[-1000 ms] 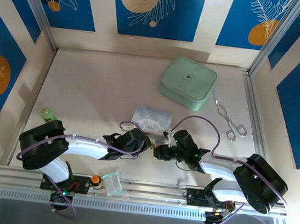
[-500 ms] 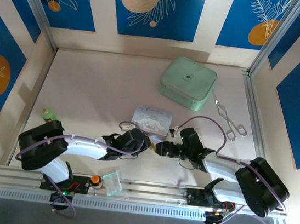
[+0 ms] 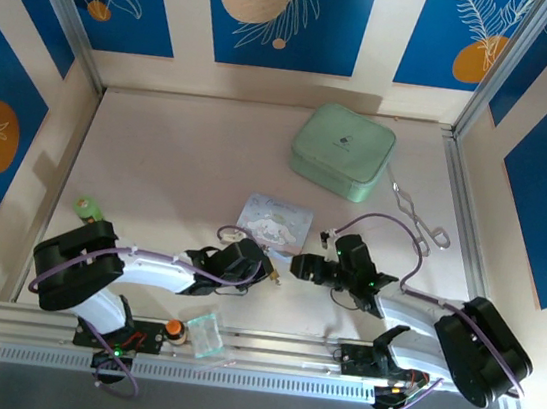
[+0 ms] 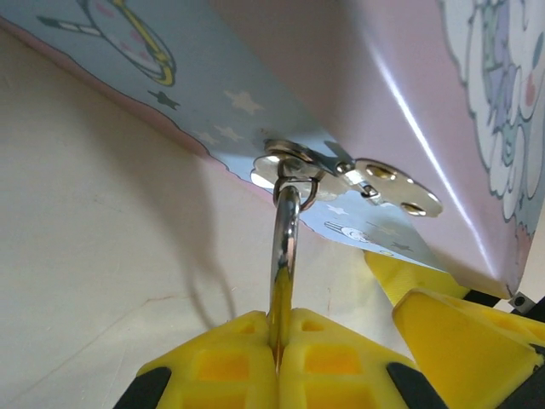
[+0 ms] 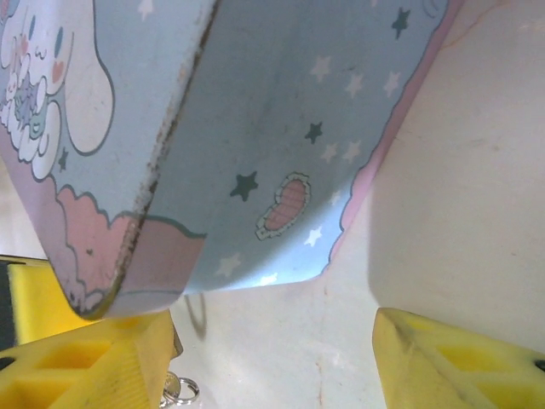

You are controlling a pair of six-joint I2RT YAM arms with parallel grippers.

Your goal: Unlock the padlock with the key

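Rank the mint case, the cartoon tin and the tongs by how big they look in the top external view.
1. mint case, clearly the largest.
2. cartoon tin.
3. tongs: roughly as long as the tin but far thinner, so they cover the least area.

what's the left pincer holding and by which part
The left pincer is shut on the padlock, pinching it by the thin silver shackle, which runs up to the tin latch.
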